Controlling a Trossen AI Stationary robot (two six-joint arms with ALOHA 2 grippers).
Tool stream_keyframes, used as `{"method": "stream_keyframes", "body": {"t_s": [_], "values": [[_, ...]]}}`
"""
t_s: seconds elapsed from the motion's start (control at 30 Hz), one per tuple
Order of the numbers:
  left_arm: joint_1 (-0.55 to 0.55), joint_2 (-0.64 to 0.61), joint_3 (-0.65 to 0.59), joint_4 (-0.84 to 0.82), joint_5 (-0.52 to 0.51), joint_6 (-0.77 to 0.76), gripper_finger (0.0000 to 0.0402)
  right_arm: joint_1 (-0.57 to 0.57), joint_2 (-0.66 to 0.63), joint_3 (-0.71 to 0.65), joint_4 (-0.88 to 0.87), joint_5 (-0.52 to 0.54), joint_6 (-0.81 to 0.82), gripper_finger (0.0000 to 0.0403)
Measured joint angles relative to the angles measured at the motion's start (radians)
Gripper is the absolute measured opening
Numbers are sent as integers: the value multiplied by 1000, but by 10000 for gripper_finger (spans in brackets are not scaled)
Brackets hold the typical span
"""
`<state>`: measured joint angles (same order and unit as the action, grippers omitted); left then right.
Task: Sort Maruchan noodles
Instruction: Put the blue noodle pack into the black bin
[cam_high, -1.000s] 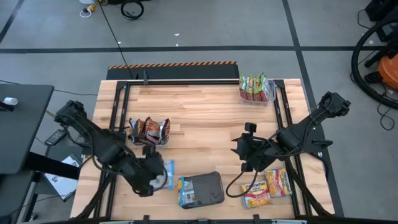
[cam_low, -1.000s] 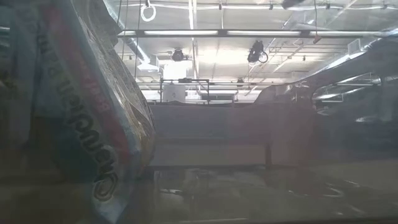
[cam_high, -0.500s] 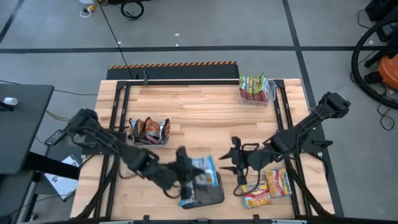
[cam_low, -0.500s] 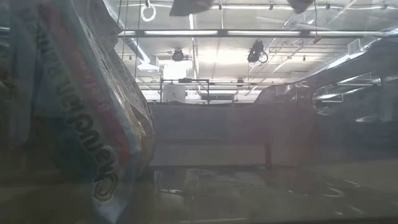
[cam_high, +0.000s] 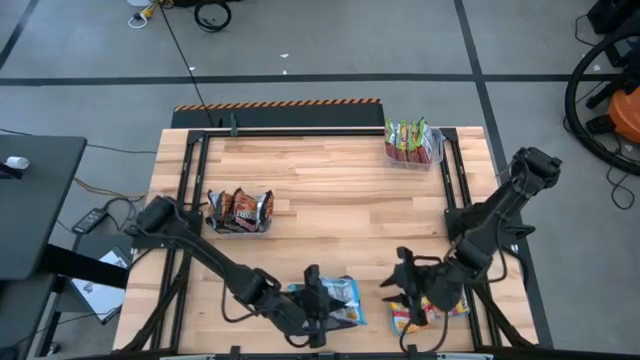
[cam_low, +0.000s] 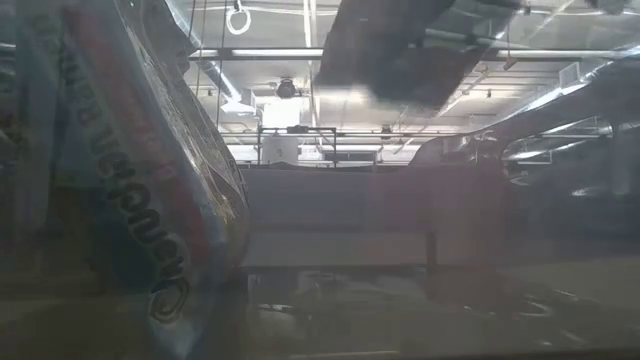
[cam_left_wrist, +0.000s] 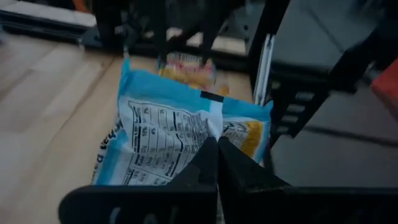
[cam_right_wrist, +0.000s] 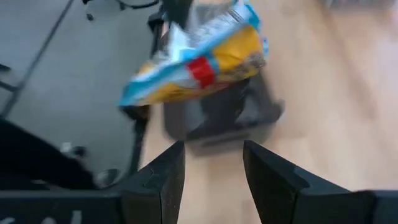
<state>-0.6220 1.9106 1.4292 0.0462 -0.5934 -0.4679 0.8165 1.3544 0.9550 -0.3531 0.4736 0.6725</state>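
Noodles: blue-white plastic ramen packet (cam_high: 338, 297) now over dark grey tray at table's near edge, carried from the left.
Left gripper (cam_high: 316, 300): clenched on packet.
Right gripper (cam_high: 408, 290): fingers apart, empty.
Meaning: drop-off imminent.

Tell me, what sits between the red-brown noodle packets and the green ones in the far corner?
Nothing: the high view shows bare table between the red-brown packets and the green packets.

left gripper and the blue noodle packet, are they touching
Touching. In the left wrist view the left gripper has its two dark fingers pressed shut on the edge of the blue noodle packet, with no gap showing.
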Motion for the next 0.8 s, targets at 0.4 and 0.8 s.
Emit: {"method": "stream_keyframes", "body": {"t_s": [0.4, 0.8], "values": [[15, 97, 1, 17, 22, 8, 0, 100, 0, 0, -65, -22, 296, 167], [91, 161, 0, 137, 129, 140, 4, 63, 1, 0, -64, -24, 169, 167]]}}
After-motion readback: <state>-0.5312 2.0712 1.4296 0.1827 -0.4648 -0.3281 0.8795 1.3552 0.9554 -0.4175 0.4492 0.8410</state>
